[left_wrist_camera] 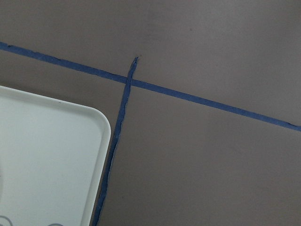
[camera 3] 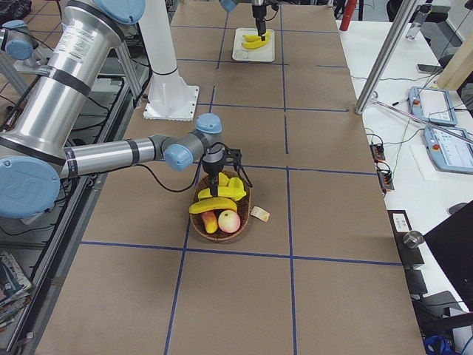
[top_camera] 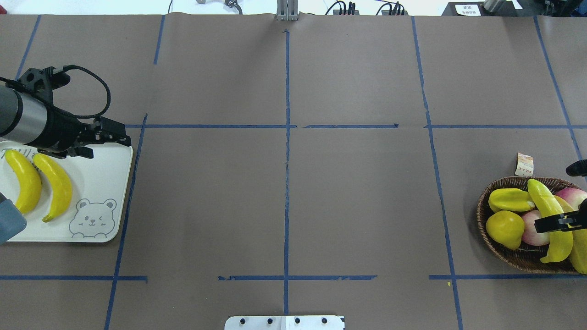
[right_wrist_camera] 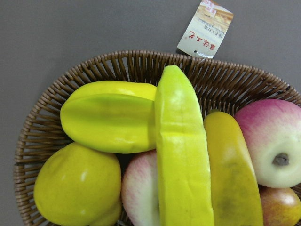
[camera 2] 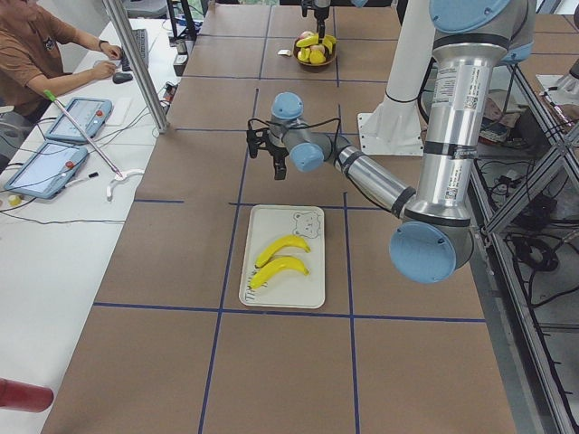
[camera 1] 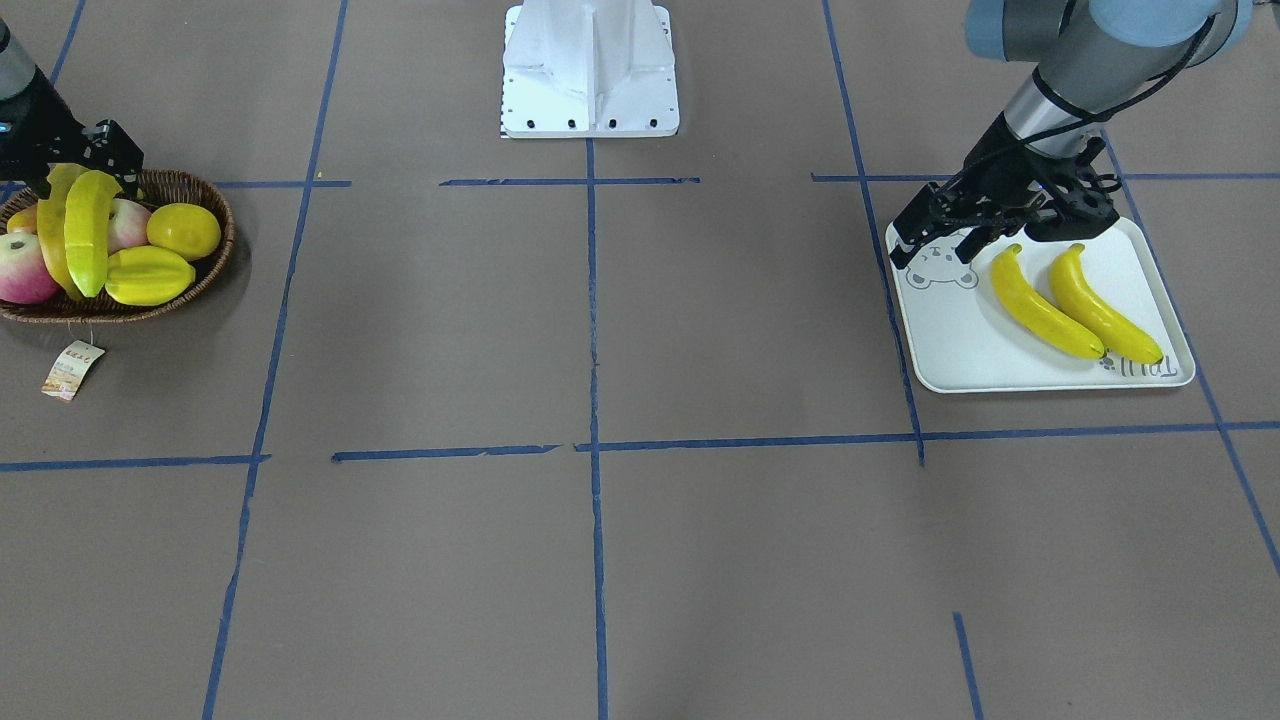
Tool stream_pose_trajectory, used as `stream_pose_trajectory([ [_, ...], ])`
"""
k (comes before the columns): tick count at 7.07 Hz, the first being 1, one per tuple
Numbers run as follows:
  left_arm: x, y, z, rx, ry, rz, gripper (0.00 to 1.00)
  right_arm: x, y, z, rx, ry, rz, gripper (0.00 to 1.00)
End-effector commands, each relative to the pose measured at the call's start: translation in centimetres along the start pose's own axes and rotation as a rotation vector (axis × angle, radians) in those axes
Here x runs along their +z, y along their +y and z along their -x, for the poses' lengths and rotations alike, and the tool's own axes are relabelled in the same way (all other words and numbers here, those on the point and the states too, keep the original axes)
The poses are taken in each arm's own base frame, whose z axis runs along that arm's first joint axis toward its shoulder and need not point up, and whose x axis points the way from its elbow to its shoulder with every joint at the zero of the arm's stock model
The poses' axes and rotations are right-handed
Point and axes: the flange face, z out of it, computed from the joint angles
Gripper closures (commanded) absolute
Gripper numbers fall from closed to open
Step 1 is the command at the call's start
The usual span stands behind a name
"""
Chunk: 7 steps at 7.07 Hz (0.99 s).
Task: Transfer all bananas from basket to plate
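Observation:
Two yellow bananas (camera 1: 1045, 305) (camera 1: 1105, 310) lie side by side on the pale plate (camera 1: 960, 345) with the bear drawing. They also show in the overhead view (top_camera: 25, 178) (top_camera: 57, 185). My left gripper (camera 1: 945, 240) hangs open and empty over the plate's far corner (left_wrist_camera: 47, 155). Two more bananas lie in the wicker basket (top_camera: 481, 211): a bright one (right_wrist_camera: 181, 155) and a duller brownish one (right_wrist_camera: 233, 174). My right gripper (top_camera: 567, 195) is open just above them, its fingers either side of the bright banana (camera 1: 90, 230).
The basket (camera 1: 215, 270) also holds a lemon (camera 1: 183, 230), a starfruit (camera 1: 150, 275) and pink apples (camera 1: 25, 268). A paper tag (camera 1: 72, 370) lies beside it. The robot base (camera 1: 590, 70) stands at the table's middle edge. Blue tape lines cross the brown table.

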Motion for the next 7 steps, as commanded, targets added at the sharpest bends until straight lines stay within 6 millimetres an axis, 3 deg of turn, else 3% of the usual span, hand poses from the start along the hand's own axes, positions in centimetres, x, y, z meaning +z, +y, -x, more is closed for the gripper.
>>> stream_pose_trajectory([
  [1, -0.05, 0.02, -0.04, -0.004, 0.001, 0.000, 0.00, 0.27, 0.21, -0.12, 0.003, -0.006, 0.016, 0.02],
  [3, -0.05, 0.02, -0.04, -0.004, 0.001, 0.000, 0.00, 0.50, 0.32, -0.33, 0.007, -0.003, 0.025, 0.30],
  [7, -0.35, 0.17, -0.84, -0.016, 0.016, -0.002, 0.00, 0.73, 0.36, -0.64, 0.015, 0.006, 0.031, 0.55],
])
